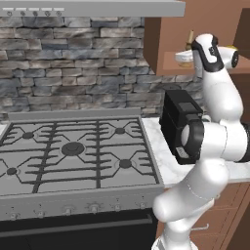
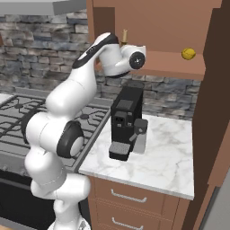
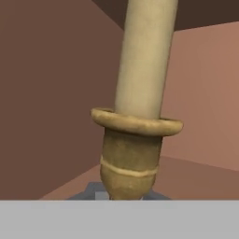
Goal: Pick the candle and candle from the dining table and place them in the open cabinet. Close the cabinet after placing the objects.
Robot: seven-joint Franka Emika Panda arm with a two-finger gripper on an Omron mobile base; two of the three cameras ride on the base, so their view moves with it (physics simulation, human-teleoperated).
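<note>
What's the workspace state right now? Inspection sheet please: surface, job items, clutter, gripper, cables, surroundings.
Surface: white marble counter beside the stove; brown drawers below.
Job's things: candle on brass candlestick held up inside the open cabinet, close to the hand camera.
Clutter: black coffee machine on the counter; lemon on the cabinet shelf, right end.
Grippers: gripper shut on the candlestick's lower stem.
Cables: nothing seen.
Surroundings: stone wall, range hood over the stove, cabinet door open at the right.
</note>
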